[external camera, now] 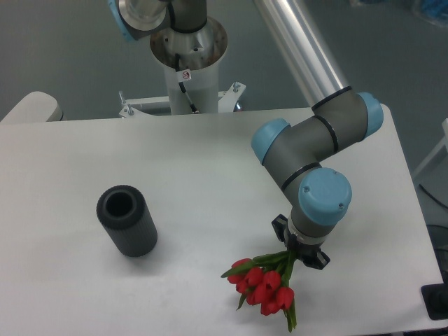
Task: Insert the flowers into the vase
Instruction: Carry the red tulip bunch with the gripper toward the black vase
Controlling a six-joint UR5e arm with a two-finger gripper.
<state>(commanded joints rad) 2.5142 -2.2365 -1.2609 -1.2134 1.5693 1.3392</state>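
Note:
The vase [127, 220], a dark ribbed cylinder with a round open mouth, stands upright on the left part of the white table [189, 150]. The flowers [262, 285], a bunch of red tulip heads with green stems and leaves, are near the front edge at the right. Their stems run up under my gripper [297, 252]. The gripper points down right over the stem end, and only its black body shows below the blue wrist cap. Its fingers are hidden, but the gripper is holding the bunch by the stems. The vase is about a third of the table's width to the left of the flowers.
The arm's base column [187, 52] stands at the back centre, and its silver upper link [297, 45] slants across the back right. The table's front edge runs close below the flowers. A black object [435, 302] sits at the right edge.

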